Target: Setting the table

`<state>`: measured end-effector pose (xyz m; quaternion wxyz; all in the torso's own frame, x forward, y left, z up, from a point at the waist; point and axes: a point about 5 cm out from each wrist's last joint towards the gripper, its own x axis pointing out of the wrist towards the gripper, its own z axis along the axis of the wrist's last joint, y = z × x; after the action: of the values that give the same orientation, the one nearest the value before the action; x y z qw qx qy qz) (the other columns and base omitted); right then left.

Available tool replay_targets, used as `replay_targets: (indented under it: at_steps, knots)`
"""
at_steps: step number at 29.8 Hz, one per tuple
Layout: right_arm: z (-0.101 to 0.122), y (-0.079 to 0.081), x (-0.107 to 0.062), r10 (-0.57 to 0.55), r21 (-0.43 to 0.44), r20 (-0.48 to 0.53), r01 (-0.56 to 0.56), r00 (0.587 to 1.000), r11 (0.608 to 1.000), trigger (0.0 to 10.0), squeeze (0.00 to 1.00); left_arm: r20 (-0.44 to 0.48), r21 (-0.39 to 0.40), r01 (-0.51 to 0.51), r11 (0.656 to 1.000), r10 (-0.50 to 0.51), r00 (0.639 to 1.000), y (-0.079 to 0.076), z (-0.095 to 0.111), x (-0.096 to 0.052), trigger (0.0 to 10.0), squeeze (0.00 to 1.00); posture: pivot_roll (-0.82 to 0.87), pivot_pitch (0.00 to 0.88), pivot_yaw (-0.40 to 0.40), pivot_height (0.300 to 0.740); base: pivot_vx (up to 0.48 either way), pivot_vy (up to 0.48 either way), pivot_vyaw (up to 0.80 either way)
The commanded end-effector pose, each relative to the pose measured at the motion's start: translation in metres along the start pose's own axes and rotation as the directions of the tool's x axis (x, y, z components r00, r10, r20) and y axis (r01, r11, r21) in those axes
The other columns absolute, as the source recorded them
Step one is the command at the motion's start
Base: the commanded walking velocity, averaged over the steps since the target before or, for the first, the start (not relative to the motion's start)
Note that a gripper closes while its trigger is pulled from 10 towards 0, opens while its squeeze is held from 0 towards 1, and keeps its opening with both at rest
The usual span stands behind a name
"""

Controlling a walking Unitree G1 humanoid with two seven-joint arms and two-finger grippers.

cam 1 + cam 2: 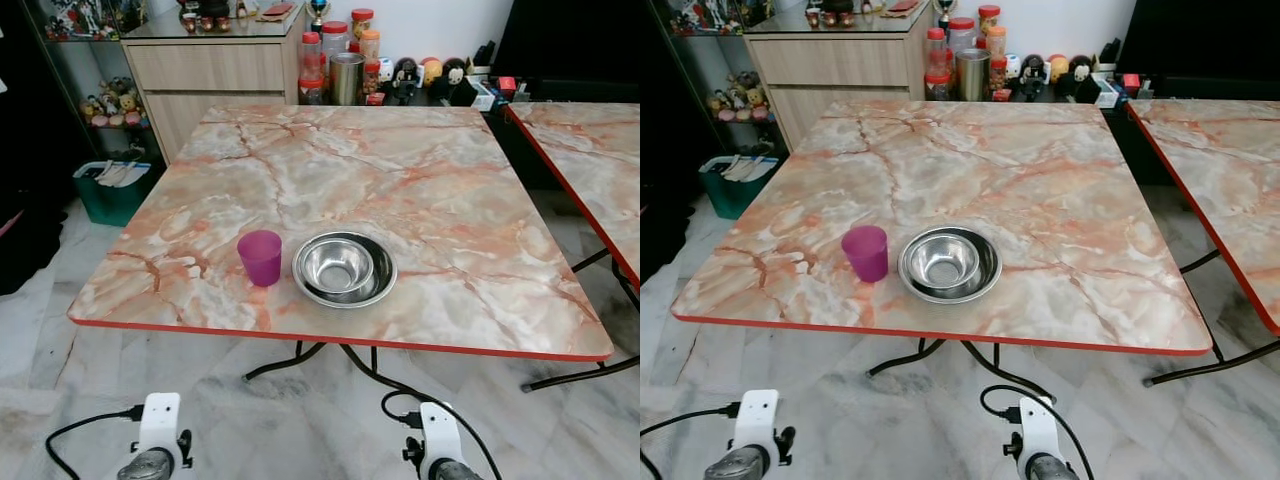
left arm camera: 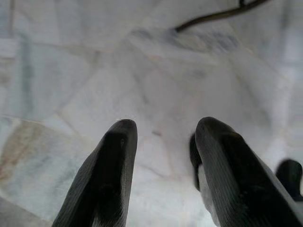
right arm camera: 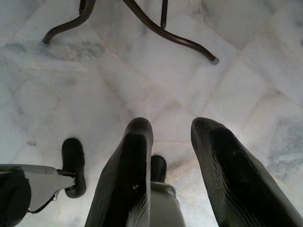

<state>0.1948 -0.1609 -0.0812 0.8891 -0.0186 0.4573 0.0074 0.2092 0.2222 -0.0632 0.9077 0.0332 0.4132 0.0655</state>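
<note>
While both arms hang cropped, left gripper [image 2: 163, 137] and right gripper [image 3: 170, 135] jaws gape empty.

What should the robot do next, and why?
Probably lift one arm toward the table. Both pincers, left and right, hang open and empty over the floor, while the purple cup and metal bowls sit side by side near the table's front edge.

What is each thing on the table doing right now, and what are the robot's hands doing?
Purple cup: upright, looks empty, just left of the bowls.
Steel bowls: right way up, the small one empty inside the larger, near the table's front edge.
Marble-look table: bare apart from the cup and two nested bowls.
Left hand: open, holding nothing, pointing at the floor.
Right hand: open, holding nothing, pointing at the floor.
</note>
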Motion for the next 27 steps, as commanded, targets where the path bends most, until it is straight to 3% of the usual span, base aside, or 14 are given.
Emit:
replay_targets:
  at_steps: [1,7,17,20,27]
  knots:
    - [0.001,0.0,0.0,0.001,0.002,0.009,-0.001,1.0,1.0,10.0,0.0,-0.023,0.011,0.0,1.0,0.001,1.0,0.003,-0.005,-0.001,10.0,0.0,0.03,0.0,0.023,0.74,0.0,0.0,0.0]
    - [0.001,-0.003,0.0,-0.061,0.058,0.005,0.06,0.998,0.996,10.0,0.0,-0.025,0.01,-0.006,1.0,0.007,1.0,-0.002,-0.005,0.0,10.0,0.0,0.01,0.0,0.017,0.74,0.0,0.0,0.0]
    - [0.0,-0.008,0.0,-0.086,0.066,0.007,0.085,0.996,0.994,10.0,0.0,-0.051,0.031,-0.017,0.999,0.019,0.999,-0.009,-0.011,-0.001,10.0,0.0,-0.01,0.0,0.008,0.74,0.0,-0.312,0.0]
    - [0.001,-0.008,-0.001,-0.096,0.092,0.018,0.094,0.995,0.991,10.0,0.0,-0.08,0.024,-0.045,0.999,0.047,0.996,-0.006,-0.017,-0.002,10.0,0.0,-0.01,0.0,0.027,0.74,0.0,-0.371,0.0]
    - [0.002,-0.006,0.0,-0.091,0.065,0.018,0.09,0.996,0.994,10.0,0.0,-0.083,0.004,-0.066,0.998,0.067,0.994,0.001,-0.015,-0.002,10.0,0.0,-0.01,0.0,0.034,0.74,0.0,-0.451,0.0]
